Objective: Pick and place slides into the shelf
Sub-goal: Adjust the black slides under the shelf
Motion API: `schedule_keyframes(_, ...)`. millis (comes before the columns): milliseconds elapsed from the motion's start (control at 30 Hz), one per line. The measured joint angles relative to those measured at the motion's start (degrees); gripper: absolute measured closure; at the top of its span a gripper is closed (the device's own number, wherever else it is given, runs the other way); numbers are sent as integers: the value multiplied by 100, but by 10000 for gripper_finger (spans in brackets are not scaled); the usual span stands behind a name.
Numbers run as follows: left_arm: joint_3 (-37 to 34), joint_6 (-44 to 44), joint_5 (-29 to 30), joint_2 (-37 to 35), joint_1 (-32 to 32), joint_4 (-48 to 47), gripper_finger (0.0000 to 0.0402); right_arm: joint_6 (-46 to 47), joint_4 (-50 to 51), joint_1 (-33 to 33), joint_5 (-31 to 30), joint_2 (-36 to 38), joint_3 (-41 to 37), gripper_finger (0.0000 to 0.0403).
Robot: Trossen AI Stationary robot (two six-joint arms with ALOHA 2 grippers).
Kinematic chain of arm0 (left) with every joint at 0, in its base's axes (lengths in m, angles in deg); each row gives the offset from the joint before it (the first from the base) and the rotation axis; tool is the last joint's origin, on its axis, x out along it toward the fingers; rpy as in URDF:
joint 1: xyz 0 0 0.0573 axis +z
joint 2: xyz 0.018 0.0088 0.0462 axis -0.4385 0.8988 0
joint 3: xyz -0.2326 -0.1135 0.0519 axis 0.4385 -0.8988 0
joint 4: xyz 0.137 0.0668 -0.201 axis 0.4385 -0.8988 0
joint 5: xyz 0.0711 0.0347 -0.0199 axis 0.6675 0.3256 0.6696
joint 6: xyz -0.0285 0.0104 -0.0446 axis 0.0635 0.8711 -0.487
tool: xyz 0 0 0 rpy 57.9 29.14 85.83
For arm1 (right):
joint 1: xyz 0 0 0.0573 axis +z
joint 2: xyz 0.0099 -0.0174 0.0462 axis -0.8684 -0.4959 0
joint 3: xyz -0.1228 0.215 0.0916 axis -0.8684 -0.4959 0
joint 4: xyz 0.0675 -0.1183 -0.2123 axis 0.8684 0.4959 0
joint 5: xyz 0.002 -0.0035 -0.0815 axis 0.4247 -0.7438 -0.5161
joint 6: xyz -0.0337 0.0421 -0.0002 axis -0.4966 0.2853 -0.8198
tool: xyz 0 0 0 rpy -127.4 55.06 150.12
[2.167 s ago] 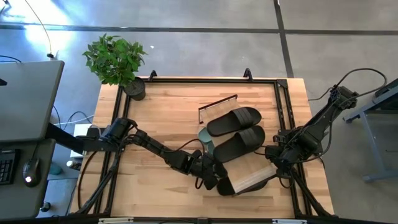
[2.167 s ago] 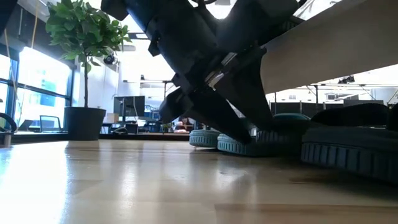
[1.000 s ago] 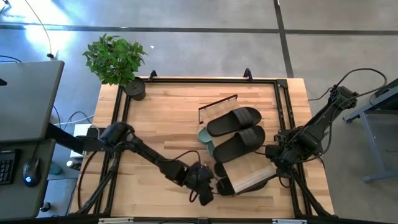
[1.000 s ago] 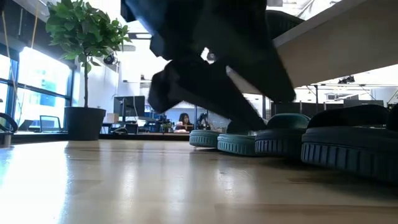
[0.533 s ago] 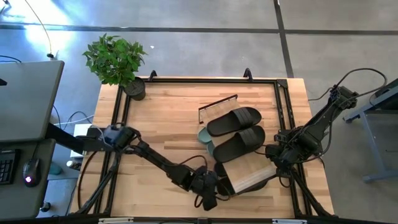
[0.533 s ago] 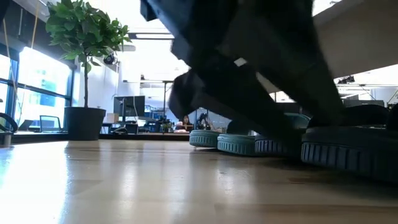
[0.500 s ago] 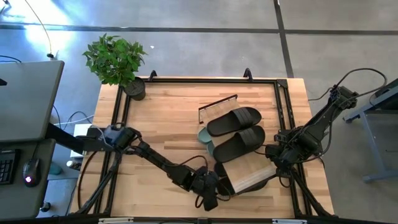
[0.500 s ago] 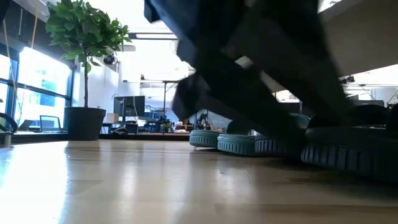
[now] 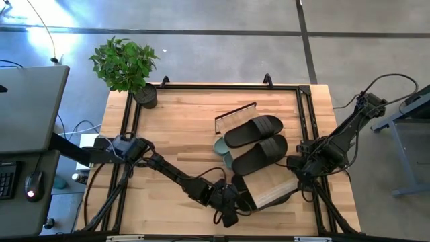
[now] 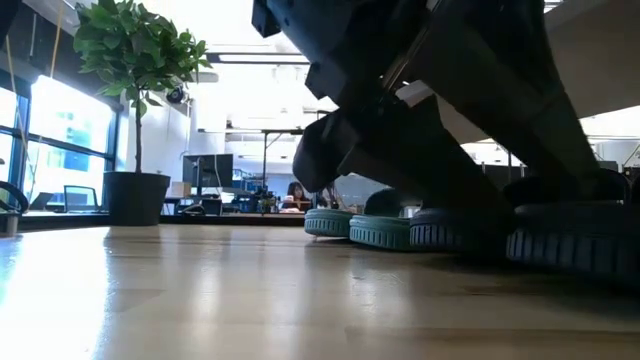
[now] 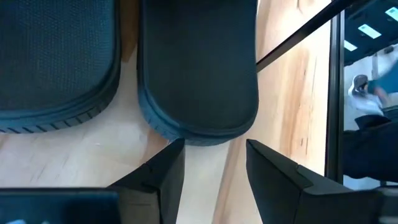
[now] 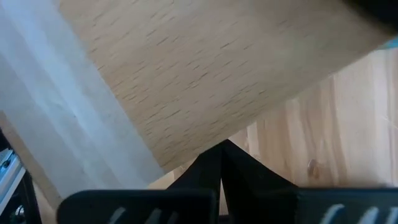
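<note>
High view: left gripper (image 9: pixel 228 205) moved back in beside shelf (image 9: pixel 272 185), jaws spread, nothing held, lined up on black slide (image 11: pixel 198 68) heel; grasp looks next. Right gripper (image 9: pixel 294 165) pressed together at shelf's end

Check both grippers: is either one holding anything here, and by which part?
Nothing is held. The left gripper is open, just short of a black slide's rounded end. The right gripper is shut and empty beside the shelf's plank.

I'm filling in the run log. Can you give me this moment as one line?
left gripper: open, at the heel of a black slide, nothing held | right gripper: shut, by the shelf | two black slides on shelf
</note>
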Motion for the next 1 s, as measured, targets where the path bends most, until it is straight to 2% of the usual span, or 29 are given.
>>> schedule_keyframes(167, 0, 0, -2, 0, 0, -15, 248, 295, 295, 0, -140, 200, 0, 403)
schedule_keyframes(300, 0, 0, 1, 0, 0, -71, 248, 689, 909, 13, -178, 570, 89, 403)
schedule_keyframes(467, 0, 0, 2, 0, 0, -173, 248, 1478, 2099, 351, -606, 1048, 830, 403)
schedule_keyframes(567, 0, 0, 4, 0, 0, -173, 248, 1899, 2370, 743, -496, 1217, 1248, 403)
schedule_keyframes(733, 0, 0, 4, 0, 0, -172, 248, 2234, 1701, 1502, 65, 1367, 1525, 403)
schedule_keyframes(900, -2, 0, 4, 0, 0, -173, 248, 2321, 89, 2141, -333, 1397, 1565, 403)
schedule_keyframes(1000, -4, 0, 4, 0, 0, -172, 248, 2503, -201, 2378, -512, 1148, 1569, 403)
